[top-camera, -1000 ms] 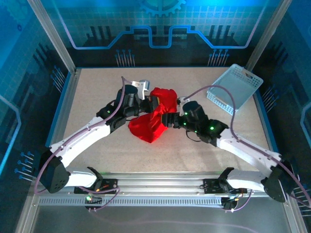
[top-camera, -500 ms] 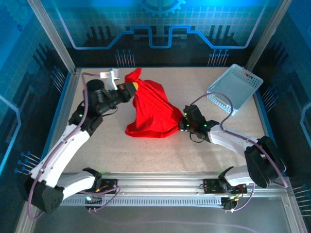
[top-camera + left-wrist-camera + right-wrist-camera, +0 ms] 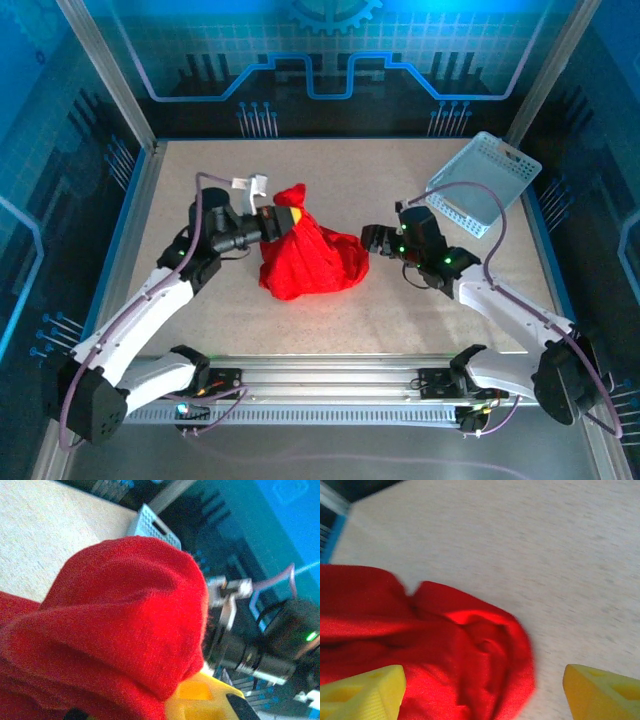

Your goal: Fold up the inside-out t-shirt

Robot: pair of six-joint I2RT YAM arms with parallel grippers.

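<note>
The inside-out t-shirt (image 3: 312, 264) is a bright red bunched heap on the table's middle. My left gripper (image 3: 284, 216) is shut on its raised top corner, and the cloth hangs down from there. In the left wrist view the red cloth (image 3: 120, 620) drapes over one yellow finger (image 3: 205, 700). My right gripper (image 3: 372, 240) stands open just right of the heap. In the right wrist view the shirt's rounded edge (image 3: 470, 650) lies on the table between the wide-apart yellow fingers (image 3: 365, 690), untouched by the right one.
A light blue mesh basket (image 3: 485, 180) sits tilted at the back right corner, close behind my right arm. Bare beige tabletop (image 3: 200, 170) surrounds the heap. Metal frame posts (image 3: 105, 75) stand at the table's back corners.
My right gripper is open and has drawn back a little from the shirt's right edge. My left gripper moved down and right with the top corner, and the shirt slumped into a smaller heap.
</note>
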